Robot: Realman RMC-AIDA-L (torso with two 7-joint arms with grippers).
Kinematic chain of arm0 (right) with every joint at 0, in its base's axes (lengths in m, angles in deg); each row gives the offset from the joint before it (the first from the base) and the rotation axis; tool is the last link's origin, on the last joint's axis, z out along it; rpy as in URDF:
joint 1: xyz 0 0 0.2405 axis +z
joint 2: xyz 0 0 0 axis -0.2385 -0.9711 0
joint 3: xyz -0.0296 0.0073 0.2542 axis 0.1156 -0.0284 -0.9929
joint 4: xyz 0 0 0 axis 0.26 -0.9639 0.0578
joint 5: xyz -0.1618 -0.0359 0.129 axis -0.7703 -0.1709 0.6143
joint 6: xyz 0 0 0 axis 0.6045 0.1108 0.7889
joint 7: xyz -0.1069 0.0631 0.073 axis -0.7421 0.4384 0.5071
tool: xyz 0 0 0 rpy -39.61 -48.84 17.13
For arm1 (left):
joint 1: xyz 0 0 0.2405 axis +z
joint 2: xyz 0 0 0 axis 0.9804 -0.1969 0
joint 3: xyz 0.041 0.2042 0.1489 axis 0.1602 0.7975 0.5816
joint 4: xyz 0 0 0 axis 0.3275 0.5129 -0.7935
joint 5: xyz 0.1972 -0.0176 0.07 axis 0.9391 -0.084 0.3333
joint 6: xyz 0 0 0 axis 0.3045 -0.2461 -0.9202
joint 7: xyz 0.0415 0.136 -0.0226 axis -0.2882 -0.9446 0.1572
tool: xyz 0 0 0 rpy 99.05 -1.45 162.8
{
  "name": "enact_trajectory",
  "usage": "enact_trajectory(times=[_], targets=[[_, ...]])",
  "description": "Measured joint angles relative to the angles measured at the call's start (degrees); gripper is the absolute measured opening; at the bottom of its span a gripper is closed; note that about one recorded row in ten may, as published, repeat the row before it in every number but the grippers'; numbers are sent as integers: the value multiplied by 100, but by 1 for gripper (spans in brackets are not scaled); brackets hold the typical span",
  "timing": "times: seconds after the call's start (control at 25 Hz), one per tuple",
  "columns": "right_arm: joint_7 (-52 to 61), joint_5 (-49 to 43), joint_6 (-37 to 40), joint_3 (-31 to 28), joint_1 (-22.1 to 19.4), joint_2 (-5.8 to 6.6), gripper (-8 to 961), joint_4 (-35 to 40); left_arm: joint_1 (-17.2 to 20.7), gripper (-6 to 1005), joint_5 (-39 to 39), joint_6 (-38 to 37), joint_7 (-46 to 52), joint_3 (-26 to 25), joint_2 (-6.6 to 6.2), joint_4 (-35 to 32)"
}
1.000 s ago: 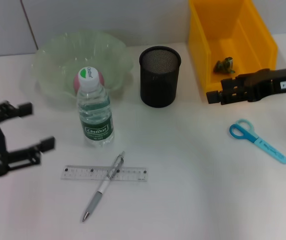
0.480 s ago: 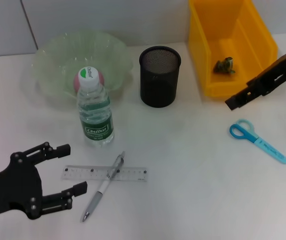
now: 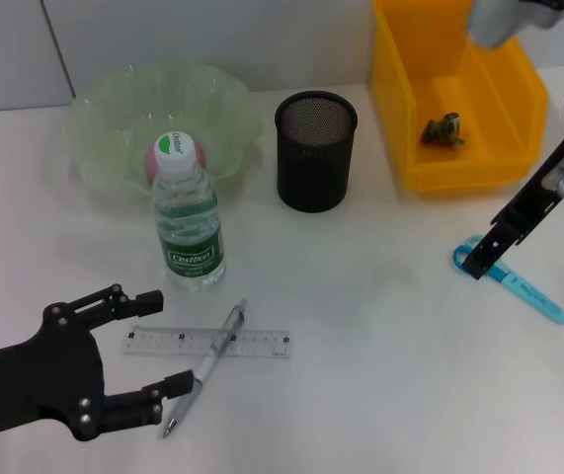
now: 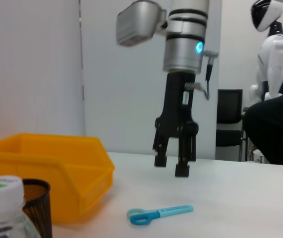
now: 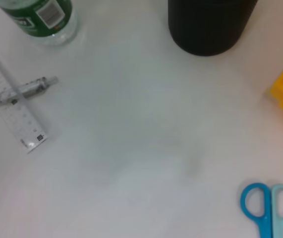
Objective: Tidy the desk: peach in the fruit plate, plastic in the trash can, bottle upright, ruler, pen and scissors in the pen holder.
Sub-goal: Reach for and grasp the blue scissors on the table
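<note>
My left gripper [image 3: 163, 341] is open at the front left, its fingertips just left of the clear ruler [image 3: 205, 343] and the grey pen [image 3: 202, 370] lying across it. The bottle [image 3: 188, 222] stands upright, and behind it the peach [image 3: 153, 156] sits in the green fruit plate [image 3: 114, 109]. My right gripper [image 3: 477, 267] points straight down just above the handles of the blue scissors [image 3: 514, 281]. In the left wrist view a narrow gap shows between the right gripper's [image 4: 171, 167] fingers. The plastic [image 3: 442, 129] lies in the yellow trash can [image 3: 519, 89]. The black mesh pen holder [image 3: 315, 150] is empty.
The right wrist view shows the scissors' handles [image 5: 270, 206], the pen holder's base [image 5: 208, 25], the bottle [image 5: 37, 17], the ruler [image 5: 10, 106] and the pen [image 5: 25, 89]. Bare white tabletop [image 3: 361, 316] separates the ruler from the scissors.
My left gripper has come forward and right, up to the ruler and pen. My right arm has swung away from the yellow bin and now hangs upright over the scissors.
</note>
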Motion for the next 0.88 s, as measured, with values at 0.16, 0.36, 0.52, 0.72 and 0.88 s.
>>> enact_trajectory(times=[0.16, 0.36, 0.52, 0.72, 0.88], targets=[[-1, -32, -246, 26, -39, -28, 842, -159, -83, 829, -41, 10, -10, 9, 2, 117], [14, -284, -540, 44, -65, -28, 842, -437, -203, 829, -62, 24, -136, 12, -9, 365], [41, -381, -708, 40, -77, -27, 842, -564, -222, 829, -62, 34, -153, 12, -12, 392], [78, -391, -703, 43, -196, -28, 842, -430, -338, 829, -22, 63, -143, 74, -16, 446], [85, -395, -522, -20, -604, -25, 842, 39, -571, 829, -7, 184, -115, 367, -10, 505]])
